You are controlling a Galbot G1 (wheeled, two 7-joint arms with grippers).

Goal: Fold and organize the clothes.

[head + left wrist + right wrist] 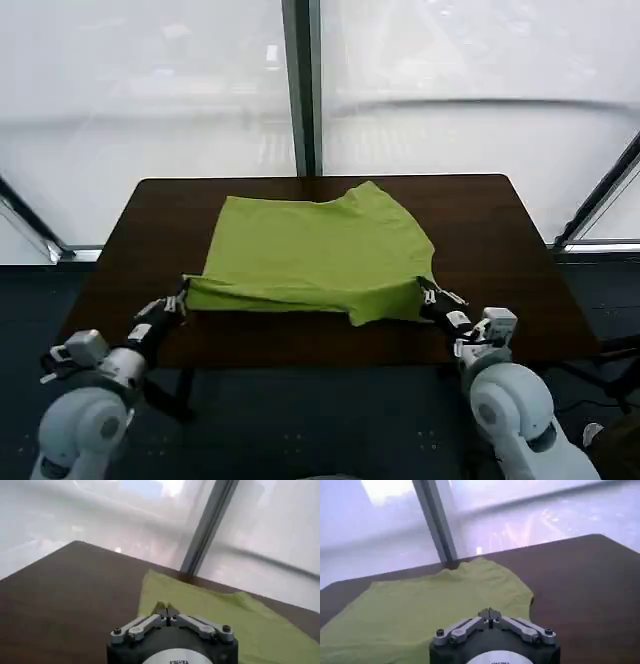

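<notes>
Soft, light lime yellow-green fabric T-shirt (318, 255) lies mid dark wooden tabletop (480, 215), near hem lifted, left gripper (180, 297) and right gripper (427, 290) each pinched closed on a near-edge corner; likely limp, best held at corners.

Lime-green short-sleeved T-shirt (315, 255): soft fabric, folded approx. in half, lying flat at centre of dark table (480, 210). Near edge doubled, both near corners slightly raised; one sleeve points twd. far edge.
</notes>
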